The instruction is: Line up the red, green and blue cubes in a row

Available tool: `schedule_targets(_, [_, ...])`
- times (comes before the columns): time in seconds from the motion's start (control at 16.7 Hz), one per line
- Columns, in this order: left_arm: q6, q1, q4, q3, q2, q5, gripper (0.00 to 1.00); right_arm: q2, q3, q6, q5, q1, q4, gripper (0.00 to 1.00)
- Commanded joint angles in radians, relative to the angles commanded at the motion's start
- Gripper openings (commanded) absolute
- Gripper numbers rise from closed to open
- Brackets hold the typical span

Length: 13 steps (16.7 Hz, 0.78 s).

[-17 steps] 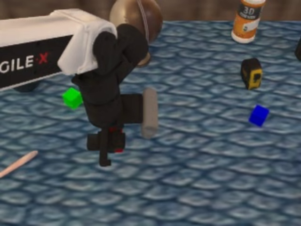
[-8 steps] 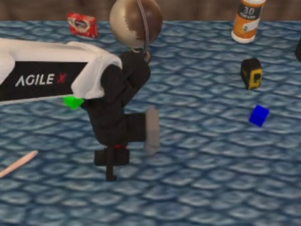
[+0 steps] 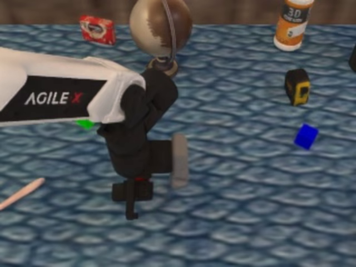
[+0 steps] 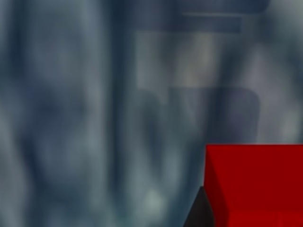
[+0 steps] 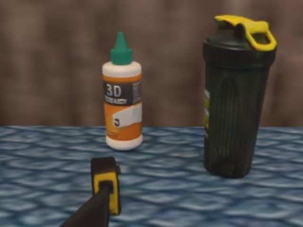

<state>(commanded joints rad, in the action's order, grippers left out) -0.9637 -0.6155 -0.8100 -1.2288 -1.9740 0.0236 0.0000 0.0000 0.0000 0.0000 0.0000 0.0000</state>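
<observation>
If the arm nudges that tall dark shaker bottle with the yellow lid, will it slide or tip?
The tall dark shaker bottle with the yellow lid stands upright and looks much taller than its base is wide, so a push high up would probably tip it. Its round body suggests that it may roll once down. A low push would more likely slide it.

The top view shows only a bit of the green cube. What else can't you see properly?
- Green cube: top view, mostly under the left arm.
- Red cube: top view, a sliver at the left gripper; left wrist view, cut off by the edge.
- Right gripper: outside the top view; one fingertip in the right wrist view.
</observation>
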Motion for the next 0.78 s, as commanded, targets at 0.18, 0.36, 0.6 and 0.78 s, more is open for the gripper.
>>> schedule_targets(0.18, [0.0, 0.0, 0.0, 0.0, 0.0, 0.0, 0.38, 0.0, 0.0, 0.0, 0.0, 0.0, 0.0, 1.0])
schedule_targets(0.36, [0.0, 0.0, 0.0, 0.0, 0.0, 0.0, 0.6, 0.0, 0.0, 0.0, 0.0, 0.0, 0.0, 1.0])
schedule_targets(0.6, [0.0, 0.0, 0.0, 0.0, 0.0, 0.0, 0.9, 0.0, 0.0, 0.0, 0.0, 0.0, 0.0, 1.0])
schedule_targets(0.78, [0.0, 0.0, 0.0, 0.0, 0.0, 0.0, 1.0, 0.0, 0.0, 0.0, 0.0, 0.0, 0.0, 1.0])
